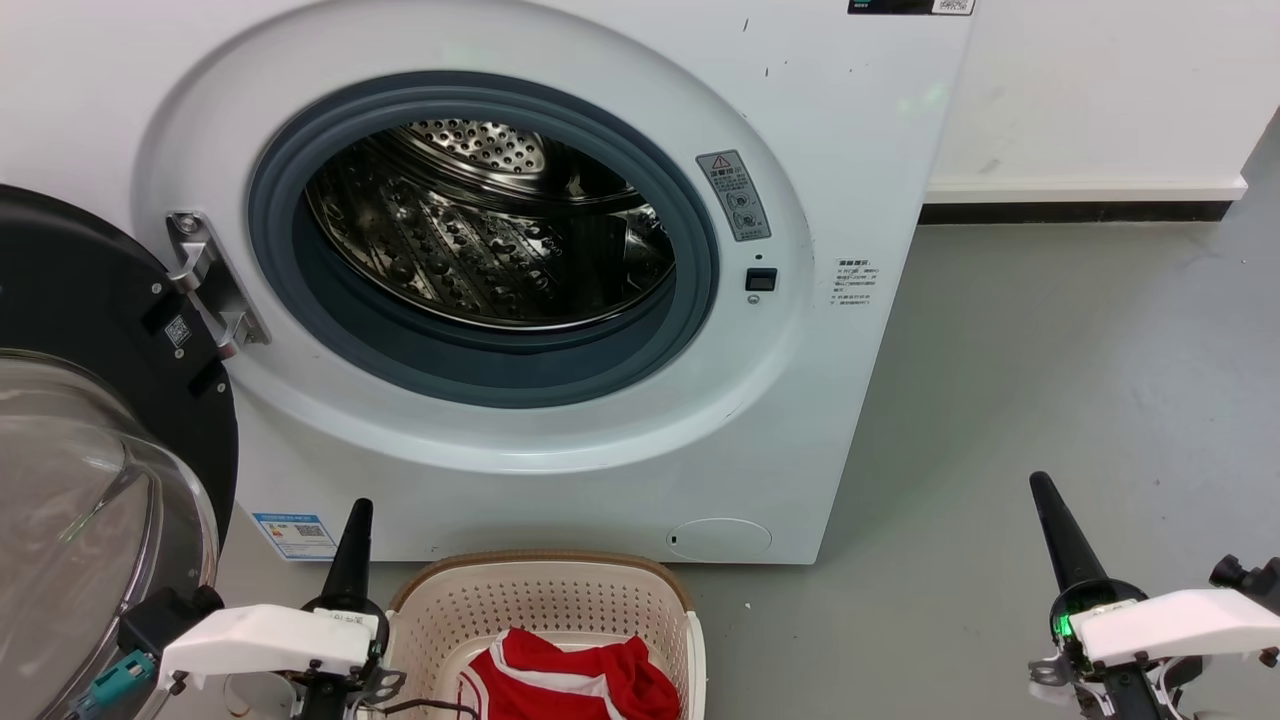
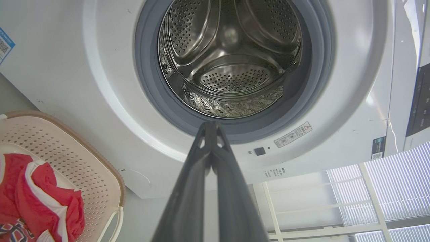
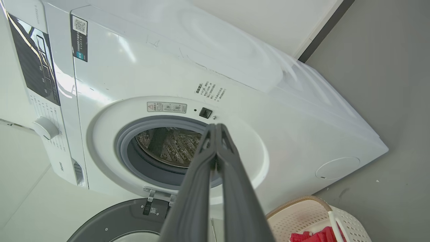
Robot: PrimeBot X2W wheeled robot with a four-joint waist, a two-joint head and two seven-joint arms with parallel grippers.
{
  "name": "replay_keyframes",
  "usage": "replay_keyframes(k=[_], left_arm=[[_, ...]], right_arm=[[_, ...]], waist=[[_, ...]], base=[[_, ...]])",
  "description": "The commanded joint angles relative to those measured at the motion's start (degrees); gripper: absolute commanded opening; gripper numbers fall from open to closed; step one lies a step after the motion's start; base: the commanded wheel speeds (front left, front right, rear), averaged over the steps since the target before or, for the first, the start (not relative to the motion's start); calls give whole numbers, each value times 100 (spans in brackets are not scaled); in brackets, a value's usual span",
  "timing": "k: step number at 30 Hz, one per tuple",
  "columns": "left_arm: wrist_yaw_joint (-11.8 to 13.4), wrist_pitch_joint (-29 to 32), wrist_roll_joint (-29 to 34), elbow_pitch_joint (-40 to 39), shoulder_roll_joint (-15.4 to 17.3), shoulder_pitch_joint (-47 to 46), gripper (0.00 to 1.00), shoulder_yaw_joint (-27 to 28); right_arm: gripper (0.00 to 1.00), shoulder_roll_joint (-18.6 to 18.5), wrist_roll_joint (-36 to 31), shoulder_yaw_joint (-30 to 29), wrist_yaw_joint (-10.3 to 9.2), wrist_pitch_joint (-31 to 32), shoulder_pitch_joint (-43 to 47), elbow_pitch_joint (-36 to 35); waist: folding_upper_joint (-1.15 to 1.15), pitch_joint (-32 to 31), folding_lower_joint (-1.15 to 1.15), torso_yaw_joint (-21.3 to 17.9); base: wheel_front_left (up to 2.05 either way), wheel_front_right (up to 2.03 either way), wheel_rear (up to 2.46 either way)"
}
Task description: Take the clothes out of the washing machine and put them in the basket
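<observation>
"What did you see from where you stood?"

"Mostly the washing machine, big and white, standing on the grey floor. Its door, dark-framed with a glass bowl, was swung wide open on the hinge at the robot's left."

"And the round opening?"

"It had a grey rubber ring, and behind it was the steel drum, all shiny perforated metal."

"Where were the clothes?"

"In the basket. It's a cream plastic one with holes and a brown rim, and it sat on the floor just in front of the machine, below the opening. The clothes lay bunched in the bottom, red cloth with white stripes. The left wrist camera caught a bit of dark print at one edge. I couldn't tell how many pieces there were."

"What about the robot's arms?"

"Both were low and apart from the clothes. The left gripper was just beside the basket's left rim, pointing up towards the machine. Its two long dark fingers were pressed together, holding nothing. The right gripper was well off to the right over bare floor, with its fingers closed too and nothing between them."
</observation>
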Motion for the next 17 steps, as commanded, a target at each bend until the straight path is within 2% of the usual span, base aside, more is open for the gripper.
replay_keyframes(k=[1,17], left_arm=[[-50,53,-239,-18,-9,-130,0,59],[-134,252,-1077,54,-49,-211,0,184]], right_arm=[[0,-23,256,-39,0,33,-146,15],[0,-9,1107,-151,-1,148,-260,162]], waist=[[0,5,0,-2],[0,29,0,-12]], base=[[0,0,0],[0,0,0]])
